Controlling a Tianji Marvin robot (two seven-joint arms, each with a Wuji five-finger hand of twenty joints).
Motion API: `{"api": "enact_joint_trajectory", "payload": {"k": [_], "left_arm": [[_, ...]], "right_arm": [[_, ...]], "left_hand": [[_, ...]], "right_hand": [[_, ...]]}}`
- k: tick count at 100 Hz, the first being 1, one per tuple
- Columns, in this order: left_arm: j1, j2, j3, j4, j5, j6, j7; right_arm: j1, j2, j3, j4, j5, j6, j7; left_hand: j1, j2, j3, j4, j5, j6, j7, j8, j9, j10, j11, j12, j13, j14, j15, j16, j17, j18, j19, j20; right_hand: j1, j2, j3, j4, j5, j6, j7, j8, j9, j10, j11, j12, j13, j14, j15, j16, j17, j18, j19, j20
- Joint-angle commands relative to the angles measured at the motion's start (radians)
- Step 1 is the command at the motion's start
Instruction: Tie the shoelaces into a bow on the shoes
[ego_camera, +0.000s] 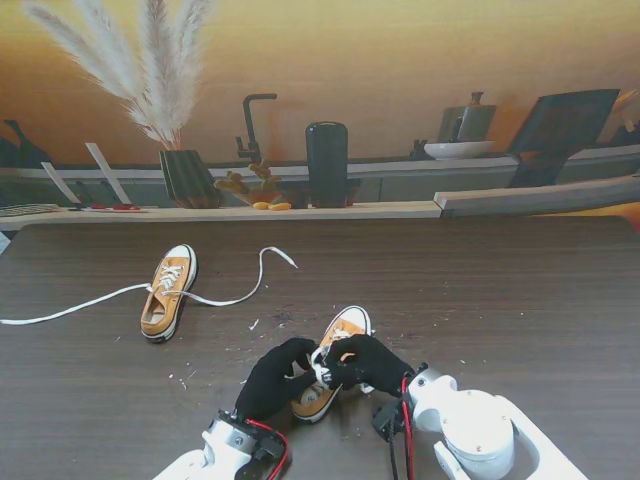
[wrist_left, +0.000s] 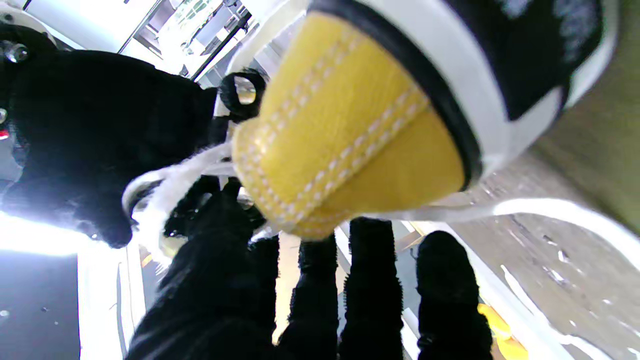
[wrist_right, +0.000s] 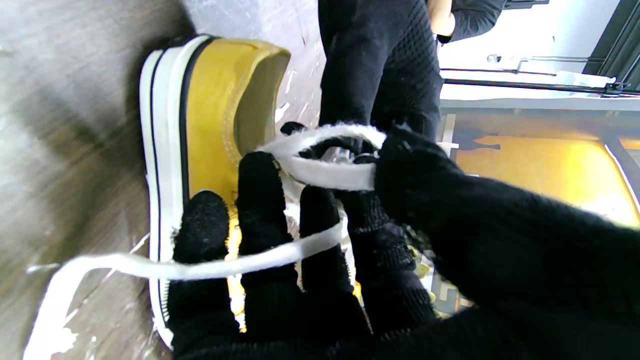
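Two shoes on the bench (ego_camera: 520, 300): the near shoe (ego_camera: 340, 340) points its toe away-right, between my left hand (ego_camera: 272, 378) and right hand (ego_camera: 368, 362), both clamped on its lace (wrist_right: 325, 172); the far shoe (ego_camera: 169, 291) lies left.

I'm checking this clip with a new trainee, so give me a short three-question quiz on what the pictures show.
1. True or false: both hands are working at the near shoe.
2. Which shoe has its lace lying loose across the table? A) the far shoe B) the near shoe
3. In the right wrist view, what white thing lies across the fingers of the right hand?

Key: 1 true; the left hand meets the right there. 2 A. 3 the lace.
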Motion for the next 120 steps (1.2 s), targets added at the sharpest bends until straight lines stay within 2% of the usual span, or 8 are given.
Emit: {"api": "enact_joint_trajectory", "payload": {"k": [1,57,65,73,83,98,108,120], "left_arm": [[0.017,0.004,-0.007,-0.018,-0.003,-0.005,-0.017],[0.058,0.010,-0.039,-0.054,0.017,0.014,-0.006],[0.057,0.011,-0.037,-0.051,0.042,0.026,0.018],[0.052,0.010,-0.033,-0.045,0.046,0.024,0.026],[0.042,0.009,-0.024,-0.036,0.049,0.021,0.032],[0.027,0.003,-0.009,-0.020,0.047,0.014,0.047],[0.021,-0.005,-0.004,-0.013,0.033,0.000,0.054],[0.011,-0.011,0.004,-0.002,0.028,-0.009,0.070]], "right_arm": [[-0.007,-0.004,0.001,-0.002,-0.002,-0.011,0.002],[-0.011,-0.008,0.003,0.005,-0.019,-0.041,-0.024],[-0.012,-0.008,0.004,0.005,-0.017,-0.045,-0.024],[-0.013,-0.007,0.004,0.004,-0.015,-0.047,-0.022],[-0.011,-0.006,0.003,0.004,-0.011,-0.046,-0.016],[-0.010,-0.006,0.001,0.004,-0.010,-0.046,-0.012],[-0.008,-0.005,-0.001,0.006,-0.011,-0.046,-0.010],[-0.007,-0.005,-0.003,0.006,-0.010,-0.046,-0.010]], "left_hand": [[0.038,0.046,-0.031,0.022,-0.040,0.035,0.008,0.033,-0.037,0.011,-0.003,0.001,-0.027,-0.003,-0.014,0.002,-0.018,-0.033,-0.008,0.020],[0.044,0.041,-0.041,0.028,-0.047,0.084,0.037,0.048,-0.018,0.024,0.045,0.032,-0.012,-0.010,-0.012,0.007,0.001,-0.040,-0.001,0.025],[0.029,-0.022,-0.032,0.049,-0.015,0.025,0.023,0.014,0.020,-0.002,0.031,0.024,0.001,-0.017,-0.002,0.009,0.005,-0.048,0.003,0.021],[0.012,-0.126,0.043,0.058,0.005,-0.032,0.046,-0.104,0.066,-0.017,0.011,0.016,0.025,-0.024,0.019,0.009,0.020,-0.055,0.015,0.010],[-0.027,-0.212,0.185,0.033,0.027,-0.068,0.050,-0.156,0.139,-0.015,-0.021,0.081,0.074,-0.031,0.046,0.003,0.058,-0.051,0.039,-0.006],[-0.020,-0.208,0.204,0.023,0.021,-0.091,0.032,-0.174,0.179,-0.021,-0.048,0.125,0.089,-0.030,0.058,0.004,0.069,-0.046,0.046,-0.017],[-0.006,-0.219,0.208,0.029,-0.002,-0.095,-0.070,-0.257,0.192,-0.044,-0.076,0.173,0.080,-0.030,0.058,0.005,0.054,-0.048,0.040,-0.021],[-0.018,-0.238,0.239,0.027,0.032,-0.122,-0.112,-0.289,0.215,-0.059,-0.075,0.190,0.082,-0.032,0.059,0.007,0.051,-0.050,0.039,-0.019]], "right_hand": [[0.014,-0.023,0.028,0.037,0.034,-0.060,-0.001,0.026,-0.006,-0.037,0.007,-0.009,-0.009,0.001,-0.014,-0.016,-0.008,0.016,-0.008,-0.007],[0.019,0.002,0.001,0.032,0.020,-0.073,-0.006,0.030,-0.004,-0.040,0.006,-0.008,-0.011,0.002,-0.031,-0.021,-0.014,0.016,-0.019,-0.016],[0.020,0.004,-0.001,0.032,0.019,-0.075,-0.006,0.031,-0.004,-0.040,0.006,-0.008,-0.012,0.001,-0.032,-0.021,-0.016,0.017,-0.020,-0.017],[0.020,0.006,-0.003,0.032,0.018,-0.075,-0.007,0.030,-0.004,-0.041,0.005,-0.008,-0.012,0.000,-0.033,-0.021,-0.016,0.017,-0.020,-0.017],[0.021,0.009,-0.006,0.031,0.017,-0.073,-0.008,0.030,-0.004,-0.040,0.005,-0.008,-0.013,0.000,-0.034,-0.021,-0.016,0.017,-0.020,-0.018],[0.023,0.011,-0.008,0.031,0.017,-0.075,-0.007,0.030,-0.004,-0.040,0.004,-0.008,-0.013,0.000,-0.034,-0.020,-0.016,0.017,-0.020,-0.018],[0.024,0.013,-0.011,0.031,0.016,-0.075,-0.007,0.029,-0.003,-0.040,0.004,-0.007,-0.013,0.001,-0.034,-0.020,-0.016,0.017,-0.020,-0.018],[0.025,0.014,-0.013,0.030,0.016,-0.075,-0.007,0.029,-0.001,-0.040,0.004,-0.007,-0.012,0.001,-0.034,-0.020,-0.017,0.016,-0.020,-0.018]]}}
